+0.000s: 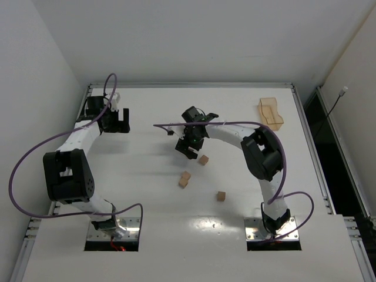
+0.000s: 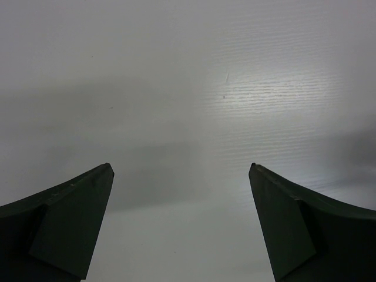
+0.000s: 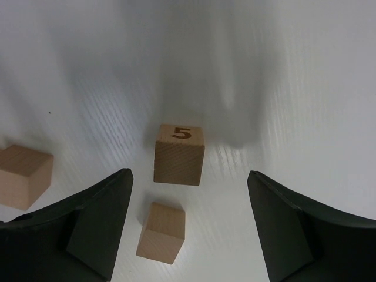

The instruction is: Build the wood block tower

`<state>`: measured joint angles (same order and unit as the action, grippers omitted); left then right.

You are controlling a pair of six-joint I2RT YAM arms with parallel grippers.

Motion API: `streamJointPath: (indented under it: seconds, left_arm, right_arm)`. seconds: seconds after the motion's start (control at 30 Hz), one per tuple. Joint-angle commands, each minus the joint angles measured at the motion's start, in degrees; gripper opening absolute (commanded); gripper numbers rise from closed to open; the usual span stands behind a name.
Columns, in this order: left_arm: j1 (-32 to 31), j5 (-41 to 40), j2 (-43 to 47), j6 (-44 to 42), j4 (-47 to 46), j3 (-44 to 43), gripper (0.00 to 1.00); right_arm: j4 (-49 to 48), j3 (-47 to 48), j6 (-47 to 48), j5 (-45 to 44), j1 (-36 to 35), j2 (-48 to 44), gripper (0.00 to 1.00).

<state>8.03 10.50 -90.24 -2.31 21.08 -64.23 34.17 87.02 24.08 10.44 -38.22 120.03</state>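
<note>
Wooden cubes [image 1: 203, 159] loose mid-table | amber tray [image 1: 271, 113] well apart | left jaws spread | right jaws spread nearby

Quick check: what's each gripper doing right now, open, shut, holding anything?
Left gripper: open, holding nothing.
Right gripper: open, holding nothing; wooden blocks lie on the table beneath it.

Top camera looked down on whole table [image 1: 147, 182] from above near edge. Left wrist camera sat close over table. Right wrist camera, also close, shared three wooden cubes [image 3: 179, 154] with top view.
</note>
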Motion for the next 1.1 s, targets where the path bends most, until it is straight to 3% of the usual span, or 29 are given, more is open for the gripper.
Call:
streamJointPath:
  seconds: [0.0, 0.33, 0.67, 1.07]
  left_arm:
    - [1.02, 0.57, -0.03, 0.11, -1.48, -1.6, 1.0]
    - [1.02, 0.57, -0.03, 0.11, -2.01, -0.55, 1.0]
    - [1.55, 0.57, -0.55, 0.64, -2.01, -0.55, 1.0]
    - [1.55, 1.1, -1.08, 0.64, -2.01, -0.55, 1.0]
  right_arm:
    - [-2.36, 0.95, 0.89, 0.11, 0.07, 0.91, 0.76]
    - [-2.88, 0.96, 3.08, 0.11, 0.07, 2.05, 0.6]
    - [2.12, 2.44, 8.87, 3.53, 0.07, 2.57, 0.2]
    - [10.65, 3.68, 18.73, 3.54, 0.6, 3.72, 0.15]
